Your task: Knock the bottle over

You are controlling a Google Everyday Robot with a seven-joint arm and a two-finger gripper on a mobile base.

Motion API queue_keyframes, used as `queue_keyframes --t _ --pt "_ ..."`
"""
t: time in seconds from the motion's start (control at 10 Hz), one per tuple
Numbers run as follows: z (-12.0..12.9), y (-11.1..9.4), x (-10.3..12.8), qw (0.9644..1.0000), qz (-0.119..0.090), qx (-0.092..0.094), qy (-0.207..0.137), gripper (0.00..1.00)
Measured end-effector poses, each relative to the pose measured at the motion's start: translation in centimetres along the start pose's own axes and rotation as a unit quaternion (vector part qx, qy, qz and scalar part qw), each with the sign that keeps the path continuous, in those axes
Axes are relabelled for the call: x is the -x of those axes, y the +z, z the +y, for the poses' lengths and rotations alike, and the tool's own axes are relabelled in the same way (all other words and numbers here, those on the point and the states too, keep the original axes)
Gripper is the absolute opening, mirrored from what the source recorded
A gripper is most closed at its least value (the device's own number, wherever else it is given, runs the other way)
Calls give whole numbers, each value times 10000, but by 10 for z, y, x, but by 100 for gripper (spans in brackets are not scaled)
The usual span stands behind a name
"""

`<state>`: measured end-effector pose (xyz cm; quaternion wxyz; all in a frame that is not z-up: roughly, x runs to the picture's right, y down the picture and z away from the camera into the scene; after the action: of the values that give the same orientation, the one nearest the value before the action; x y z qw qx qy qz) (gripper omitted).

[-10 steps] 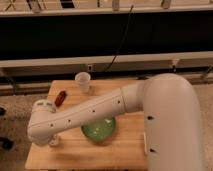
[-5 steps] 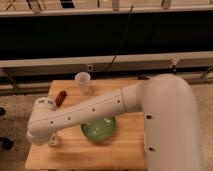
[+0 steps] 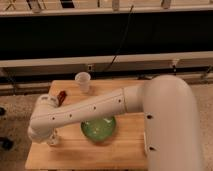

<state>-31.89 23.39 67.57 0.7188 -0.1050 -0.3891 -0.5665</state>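
Observation:
My white arm reaches from the right across the wooden table (image 3: 125,150) to its left front corner. The gripper (image 3: 46,136) is at the arm's end, pointing down at the table, mostly hidden by the wrist. A small pale bottle (image 3: 53,140) stands upright right at the gripper, partly covered by it. I cannot tell whether they touch.
A green bowl (image 3: 98,128) sits just right of the bottle, partly under the arm. A translucent white cup (image 3: 82,82) stands at the table's back edge. A small red-brown object (image 3: 61,96) lies at the back left. A black cable (image 3: 120,47) hangs behind.

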Motion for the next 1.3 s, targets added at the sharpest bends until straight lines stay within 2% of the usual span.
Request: queue_keyframes --t 0.4,1.3 --pt "-12 1 0 9993 -61 -38 -355 1" --pt "-26 -7 -12 9967 -65 -113 -797 1"
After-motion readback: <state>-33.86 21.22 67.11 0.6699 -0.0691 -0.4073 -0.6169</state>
